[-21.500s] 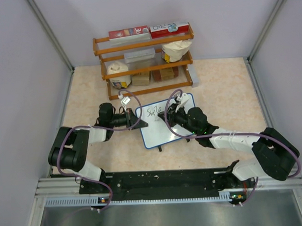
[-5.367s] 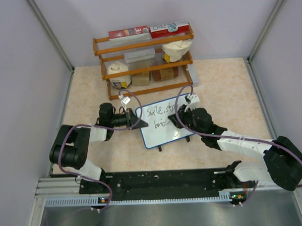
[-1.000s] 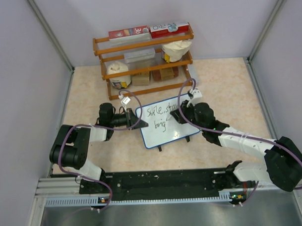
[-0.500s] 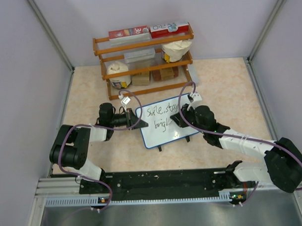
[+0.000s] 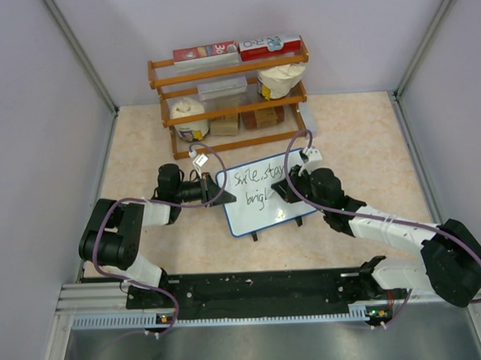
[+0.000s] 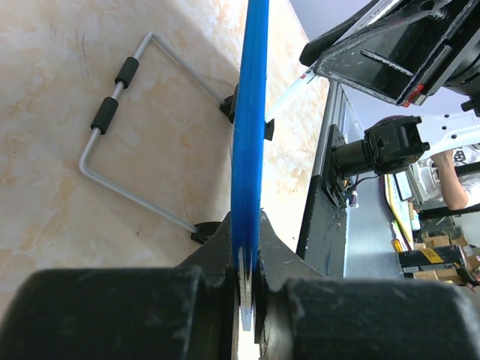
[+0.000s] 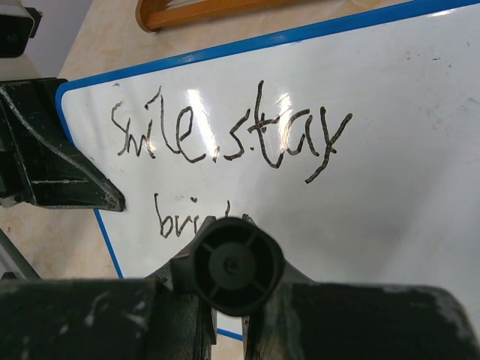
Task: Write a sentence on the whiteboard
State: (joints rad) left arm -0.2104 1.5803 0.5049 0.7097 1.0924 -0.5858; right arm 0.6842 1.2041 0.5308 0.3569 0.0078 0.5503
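The whiteboard (image 5: pixel 280 213), white with a thin blue frame, stands tilted at the table's middle. My left gripper (image 5: pixel 225 198) is shut on its left edge, and the left wrist view shows the blue frame (image 6: pixel 251 112) edge-on between the fingers (image 6: pixel 214 251). My right gripper (image 5: pixel 279 190) is shut on a marker, whose black end cap (image 7: pixel 235 264) faces the right wrist camera with its tip on the board (image 7: pixel 405 150). The sentence (image 7: pixel 225 131) reads "smile, stay" on top. Below it is "brig" (image 7: pixel 176 217), and whatever follows is hidden behind the marker.
A wooden rack (image 5: pixel 230 101) with boxes and white bags stands behind the board. The board's wire stand (image 6: pixel 112 112) rests on the table behind it. Grey walls close both sides. The arms' base rail (image 5: pixel 260 294) runs along the near edge.
My right gripper has shifted slightly right along the second line, where one more stroke follows "brig". The left gripper and the board have not moved.
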